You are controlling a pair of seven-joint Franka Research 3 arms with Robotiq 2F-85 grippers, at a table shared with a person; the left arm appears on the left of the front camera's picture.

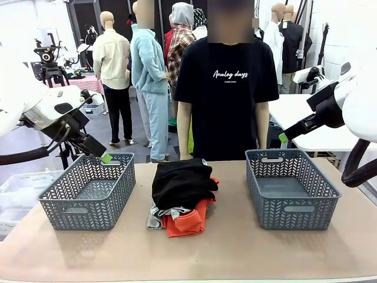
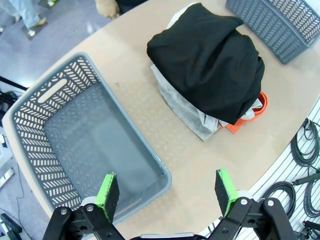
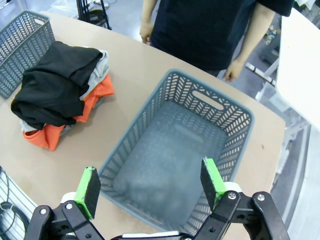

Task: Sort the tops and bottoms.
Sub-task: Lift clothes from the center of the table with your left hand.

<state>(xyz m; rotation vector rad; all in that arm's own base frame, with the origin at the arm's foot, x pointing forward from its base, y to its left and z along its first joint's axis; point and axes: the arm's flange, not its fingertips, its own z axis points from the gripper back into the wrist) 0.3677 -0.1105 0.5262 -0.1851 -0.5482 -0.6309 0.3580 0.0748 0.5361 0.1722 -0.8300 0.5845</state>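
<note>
A folded pile sits mid-table between two baskets. The black bottoms [image 1: 181,183] [image 2: 210,65] [image 3: 55,85] lie on top. Under them show the tops: an orange one [image 1: 188,219] [image 2: 250,112] [image 3: 95,92] and a grey one [image 1: 160,213] [image 2: 182,107]. My left gripper [image 1: 105,157] [image 2: 167,192] hovers open over the left basket's near corner, holding nothing. My right gripper [image 1: 284,137] [image 3: 152,187] hangs open and empty above the right basket.
An empty grey basket [image 1: 82,209] [image 2: 50,92] stands left of the pile. A second one [image 1: 294,212] [image 3: 205,97] stands right of it. A person [image 1: 227,88] in a black printed T-shirt stands at the far edge, hands down. Bare table lies in front of the pile.
</note>
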